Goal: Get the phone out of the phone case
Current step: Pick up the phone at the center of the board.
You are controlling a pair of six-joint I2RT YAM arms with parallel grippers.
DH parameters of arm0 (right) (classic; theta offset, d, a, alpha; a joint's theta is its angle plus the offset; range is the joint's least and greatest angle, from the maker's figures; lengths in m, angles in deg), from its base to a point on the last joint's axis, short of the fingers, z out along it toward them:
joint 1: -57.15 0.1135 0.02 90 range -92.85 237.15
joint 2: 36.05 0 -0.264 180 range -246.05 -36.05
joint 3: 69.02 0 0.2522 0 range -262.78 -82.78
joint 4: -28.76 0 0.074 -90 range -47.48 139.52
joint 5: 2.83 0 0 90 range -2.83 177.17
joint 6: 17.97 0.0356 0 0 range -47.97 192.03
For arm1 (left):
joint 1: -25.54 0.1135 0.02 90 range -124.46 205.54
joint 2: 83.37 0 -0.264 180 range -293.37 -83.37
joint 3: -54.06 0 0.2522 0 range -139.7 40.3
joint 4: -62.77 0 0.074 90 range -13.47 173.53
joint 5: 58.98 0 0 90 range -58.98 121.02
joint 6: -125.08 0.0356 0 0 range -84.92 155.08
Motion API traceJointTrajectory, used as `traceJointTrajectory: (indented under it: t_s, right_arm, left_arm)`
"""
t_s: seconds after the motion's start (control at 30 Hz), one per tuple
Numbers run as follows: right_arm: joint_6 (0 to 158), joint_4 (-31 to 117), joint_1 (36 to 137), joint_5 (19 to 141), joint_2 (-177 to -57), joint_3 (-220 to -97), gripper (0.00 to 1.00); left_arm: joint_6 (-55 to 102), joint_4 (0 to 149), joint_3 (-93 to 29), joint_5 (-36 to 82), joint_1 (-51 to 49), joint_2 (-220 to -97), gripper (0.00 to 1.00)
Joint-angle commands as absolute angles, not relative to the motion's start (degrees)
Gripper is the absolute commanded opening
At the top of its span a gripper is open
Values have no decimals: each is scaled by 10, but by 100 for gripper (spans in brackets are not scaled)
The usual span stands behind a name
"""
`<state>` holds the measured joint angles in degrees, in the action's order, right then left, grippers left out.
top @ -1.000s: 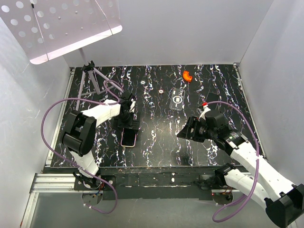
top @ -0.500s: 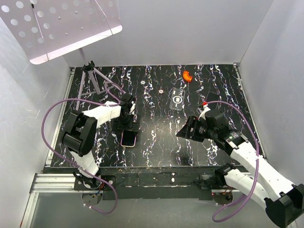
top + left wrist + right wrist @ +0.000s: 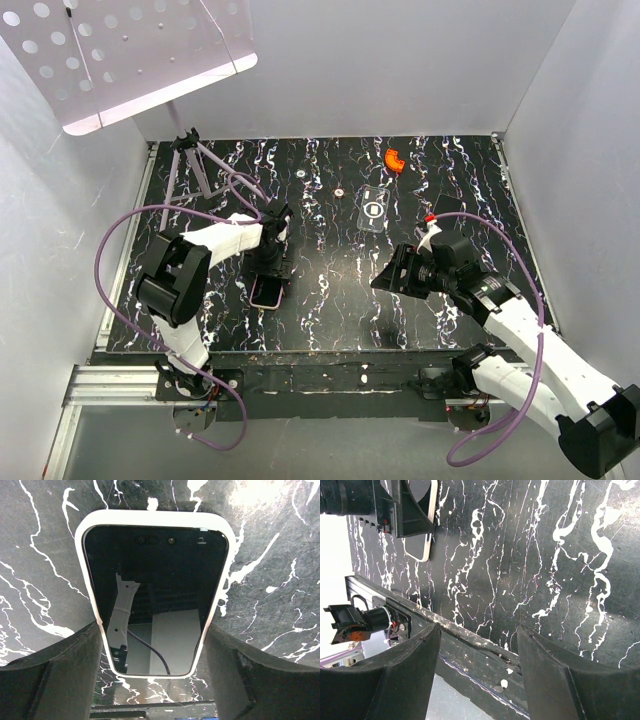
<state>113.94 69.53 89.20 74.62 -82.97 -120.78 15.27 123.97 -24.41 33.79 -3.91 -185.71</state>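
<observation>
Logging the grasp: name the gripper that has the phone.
The left gripper: its fingers clamp the long sides of the white-edged phone. The right gripper is open over the table, holding nothing.

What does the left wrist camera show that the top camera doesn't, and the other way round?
Only the left wrist view: the phone close up, its white rim and reflecting dark glass, left fingers against both long sides. Only the top view: the clear case lying apart, an orange piece, the right gripper. Both: the phone on the marbled table.
</observation>
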Motion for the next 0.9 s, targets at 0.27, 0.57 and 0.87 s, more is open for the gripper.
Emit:
traceJointTrajectory:
  t_s: [0.27,0.57,0.87]
  right_arm:
    - [1118,696,892,732,-864,-1209,73]
    - [1137,554,935,645,-892,-1178,72]
    - [1155,431,1015,647,-897,-1157,63]
  left_arm:
    - [122,1217,-232,328,-50,-1794,2]
    - [-178,1111,-174,224,-85,-1627,0]
    - [-324,1103,-195,257,-172,-1612,0]
